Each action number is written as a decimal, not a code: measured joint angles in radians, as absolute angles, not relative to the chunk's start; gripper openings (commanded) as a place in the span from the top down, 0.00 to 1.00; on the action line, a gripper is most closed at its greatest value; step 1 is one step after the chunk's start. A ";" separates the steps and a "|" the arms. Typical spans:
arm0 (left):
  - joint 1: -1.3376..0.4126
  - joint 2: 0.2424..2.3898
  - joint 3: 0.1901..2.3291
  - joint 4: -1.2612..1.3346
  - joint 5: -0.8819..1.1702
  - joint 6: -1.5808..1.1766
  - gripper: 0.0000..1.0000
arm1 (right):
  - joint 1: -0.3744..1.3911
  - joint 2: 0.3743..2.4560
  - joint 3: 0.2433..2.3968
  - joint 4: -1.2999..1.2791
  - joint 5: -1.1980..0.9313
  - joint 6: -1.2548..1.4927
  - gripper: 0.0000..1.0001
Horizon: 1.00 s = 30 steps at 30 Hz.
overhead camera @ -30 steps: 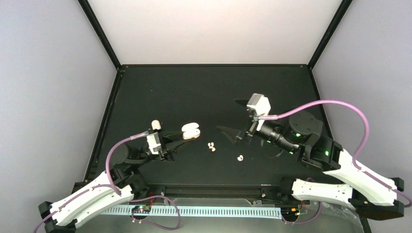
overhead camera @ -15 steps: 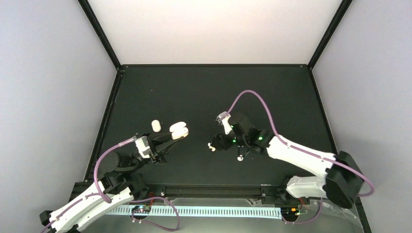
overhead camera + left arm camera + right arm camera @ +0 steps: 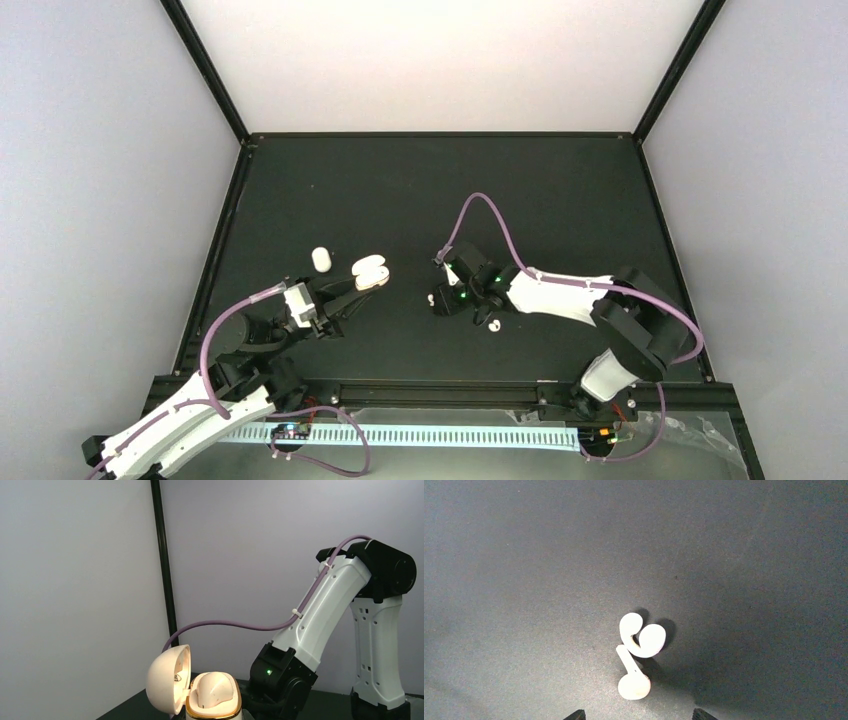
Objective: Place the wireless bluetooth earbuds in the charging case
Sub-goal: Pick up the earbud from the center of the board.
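the curled earbud point(image 3: 649, 641) and the stemmed earbud point(image 3: 631, 679) lie touching, the stem tucked against the curl, on the dark table point(image 3: 749, 555) just ahead of the right gripper point(image 3: 639, 713), whose jaws stand apart with nothing between them. a 3rd earbud point(image 3: 494, 326) lies alone nearby. the likeliest trouble is that 1 pinch catches both of the 2 at once, or clips only the stem so the curled one skids away. each piece is far smaller than the fingers, so a slightly off-centre close could flick it across the table. the charging case point(image 3: 212, 697), lid open, is well apart to the left, clamped in the left gripper point(image 3: 352, 286). an earbud brought over tilted could jam on its rim or drop beside it.
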<state>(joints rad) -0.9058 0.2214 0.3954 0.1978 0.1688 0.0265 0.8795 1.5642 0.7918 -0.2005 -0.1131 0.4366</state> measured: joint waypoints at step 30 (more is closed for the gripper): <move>-0.906 0.231 0.395 0.187 0.173 0.027 0.99 | 0.958 1.683 0.888 -0.295 0.203 0.348 0.47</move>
